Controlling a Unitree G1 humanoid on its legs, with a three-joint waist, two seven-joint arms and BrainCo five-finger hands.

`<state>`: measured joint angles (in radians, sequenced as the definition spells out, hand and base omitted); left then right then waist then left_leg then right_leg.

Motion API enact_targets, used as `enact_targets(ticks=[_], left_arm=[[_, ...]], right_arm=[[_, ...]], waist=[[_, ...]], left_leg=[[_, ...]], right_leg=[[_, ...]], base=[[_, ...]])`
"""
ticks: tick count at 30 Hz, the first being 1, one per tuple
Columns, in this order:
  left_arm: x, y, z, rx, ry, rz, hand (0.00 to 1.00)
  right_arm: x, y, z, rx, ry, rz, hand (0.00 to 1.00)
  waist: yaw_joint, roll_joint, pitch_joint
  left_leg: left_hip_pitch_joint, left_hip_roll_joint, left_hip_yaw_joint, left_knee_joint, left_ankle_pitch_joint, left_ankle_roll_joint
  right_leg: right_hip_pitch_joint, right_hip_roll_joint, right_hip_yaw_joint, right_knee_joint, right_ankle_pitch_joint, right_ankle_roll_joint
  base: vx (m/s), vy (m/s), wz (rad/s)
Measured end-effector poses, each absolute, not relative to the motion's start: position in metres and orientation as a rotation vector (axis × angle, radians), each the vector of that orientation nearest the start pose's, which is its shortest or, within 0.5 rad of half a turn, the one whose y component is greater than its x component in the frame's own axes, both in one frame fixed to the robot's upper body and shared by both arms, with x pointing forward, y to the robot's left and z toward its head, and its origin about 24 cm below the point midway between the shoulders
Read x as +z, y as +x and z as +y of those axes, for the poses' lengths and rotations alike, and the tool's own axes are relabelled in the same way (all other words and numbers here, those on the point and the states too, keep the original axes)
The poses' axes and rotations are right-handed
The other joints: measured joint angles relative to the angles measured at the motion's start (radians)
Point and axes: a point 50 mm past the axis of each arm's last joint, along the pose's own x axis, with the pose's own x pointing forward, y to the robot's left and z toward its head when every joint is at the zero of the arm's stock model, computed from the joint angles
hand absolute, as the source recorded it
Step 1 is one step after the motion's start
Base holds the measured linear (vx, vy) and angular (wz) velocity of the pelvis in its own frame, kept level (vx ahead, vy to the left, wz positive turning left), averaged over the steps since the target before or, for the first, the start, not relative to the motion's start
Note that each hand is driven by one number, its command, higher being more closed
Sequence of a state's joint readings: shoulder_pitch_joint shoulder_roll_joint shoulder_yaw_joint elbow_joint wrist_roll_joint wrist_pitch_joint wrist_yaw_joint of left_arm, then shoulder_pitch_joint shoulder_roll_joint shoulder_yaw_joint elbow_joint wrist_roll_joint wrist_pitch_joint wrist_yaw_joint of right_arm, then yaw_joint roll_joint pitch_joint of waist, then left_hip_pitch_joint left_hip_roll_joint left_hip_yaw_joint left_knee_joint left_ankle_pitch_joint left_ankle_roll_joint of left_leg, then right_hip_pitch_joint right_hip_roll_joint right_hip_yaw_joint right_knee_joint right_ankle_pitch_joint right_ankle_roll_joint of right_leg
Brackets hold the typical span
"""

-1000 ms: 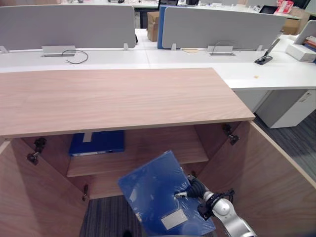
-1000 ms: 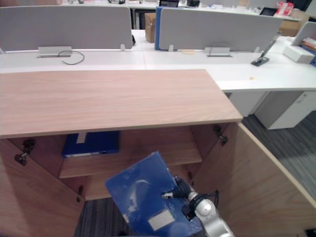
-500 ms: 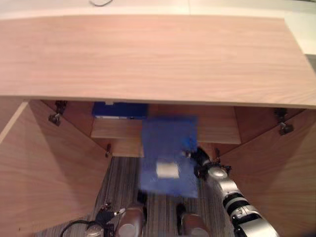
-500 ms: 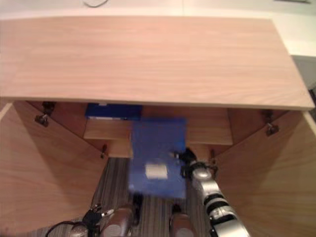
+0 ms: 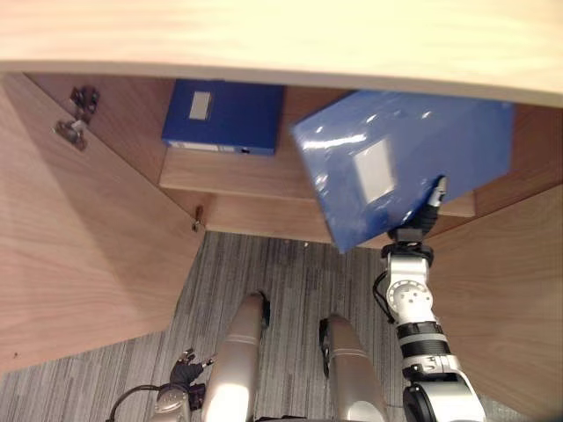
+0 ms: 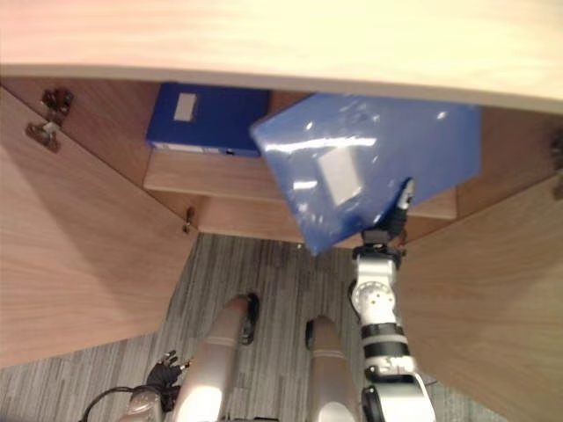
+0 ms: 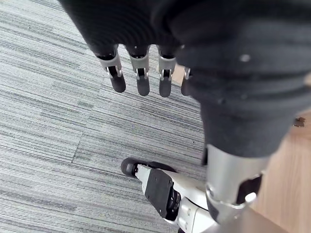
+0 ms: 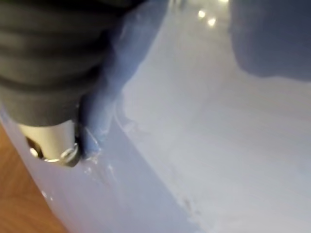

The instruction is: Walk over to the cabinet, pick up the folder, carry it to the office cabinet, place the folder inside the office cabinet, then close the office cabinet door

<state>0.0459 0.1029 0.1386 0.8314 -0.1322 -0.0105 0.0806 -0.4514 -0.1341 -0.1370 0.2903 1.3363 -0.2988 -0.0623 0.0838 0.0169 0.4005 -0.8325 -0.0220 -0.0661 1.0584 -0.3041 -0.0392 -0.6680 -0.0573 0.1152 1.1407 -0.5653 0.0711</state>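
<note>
The office cabinet stands open in front of me. Its top panel overhangs the opening, its left door and right door are swung out to either side, and grey carpet lies between them. Inside, a shelf runs across.

The folder is blue and glossy with a pale label. It is held up at the right of the opening, tilted, with its top edge just under the panel and its lower corner hanging past the shelf front. A thick blue binder already lies on the left of the shelf, apart from the folder.

My right hand grips the folder at its lower right edge. One of its fingers lies on the front face and the rest are behind the sheet, so I read it as a pinch. My left hand hangs low over the carpet with its fingers loosely straight, holding nothing.

I judge we are in the placing step: the folder is at the mouth of the cabinet but not yet set down. Next it should go forward and down, flat onto the free stretch of shelf right of the binder. Then I release, draw the arm out, and close both doors.

I cannot tell how far past the cabinet front the folder reaches. The overhang hides the back wall, and the folder hides the right end of the shelf. A door hinge shows on the left.
</note>
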Motion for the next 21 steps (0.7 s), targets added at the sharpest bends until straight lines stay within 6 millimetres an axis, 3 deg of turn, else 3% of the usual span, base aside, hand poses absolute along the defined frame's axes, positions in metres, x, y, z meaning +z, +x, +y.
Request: enact_targets(ticks=[6,9,15,21], left_arm=[[-0.122,0.166,0.209,0.325,-0.068,0.798,0.0],[-0.12,0.17,0.203,0.322,-0.08,0.785,0.0],[-0.121,0.17,0.196,0.33,-0.105,0.791,0.0],[-0.121,0.17,0.194,0.324,-0.094,0.794,0.0]], right_arm=[[0.154,0.35,-0.229,-0.269,1.367,-0.471,1.0],[0.196,0.366,-0.247,-0.313,1.379,-0.512,1.0],[0.255,0.375,-0.277,-0.397,1.388,-0.571,1.0],[0.26,0.386,-0.277,-0.475,1.378,-0.458,1.0]], waist=[[0.013,0.018,0.031],[0.016,0.035,0.041],[0.019,0.047,0.05],[0.018,0.048,0.051]], left_leg=[[-0.13,-0.026,-0.033,0.088,-0.005,-0.014],[-0.189,-0.037,-0.05,0.107,0.006,-0.023],[-0.245,-0.064,-0.063,0.118,0.021,-0.031],[-0.266,-0.068,-0.074,0.122,0.021,-0.034]], right_leg=[[-0.12,-0.013,-0.031,0.118,-0.04,-0.008],[-0.174,-0.019,-0.047,0.15,-0.043,-0.009],[-0.228,-0.047,-0.07,0.192,-0.061,-0.012],[-0.247,-0.053,-0.084,0.201,-0.067,-0.009]], base=[[-0.05,0.006,0.23],[-0.05,-0.001,0.18],[-0.02,-0.012,0.2],[0.0,-0.013,0.07]])
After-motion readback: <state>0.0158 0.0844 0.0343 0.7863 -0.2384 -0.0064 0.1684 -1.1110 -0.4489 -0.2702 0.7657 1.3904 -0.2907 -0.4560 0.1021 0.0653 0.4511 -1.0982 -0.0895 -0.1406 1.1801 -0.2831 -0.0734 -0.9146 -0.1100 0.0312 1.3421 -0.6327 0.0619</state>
